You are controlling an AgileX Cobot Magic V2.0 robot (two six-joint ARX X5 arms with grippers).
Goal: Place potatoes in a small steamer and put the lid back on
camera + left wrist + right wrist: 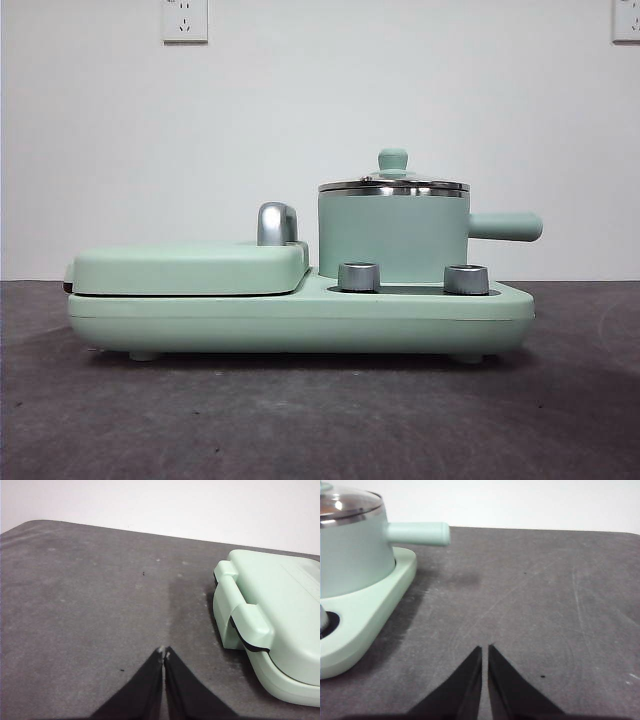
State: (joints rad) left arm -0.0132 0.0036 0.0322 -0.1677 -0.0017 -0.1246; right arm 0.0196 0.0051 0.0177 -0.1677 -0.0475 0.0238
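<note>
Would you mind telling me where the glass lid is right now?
The lid sits closed on the small steamer, at the right end of the green cooker base in the front view, beside the shut griddle cover.

low level front view, wrist views flanking appliance [300, 310]

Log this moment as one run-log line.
lid: on small steamer | potato: not visible | left end effector: shut, empty, beside griddle | right end effector: shut, empty, over table
</note>
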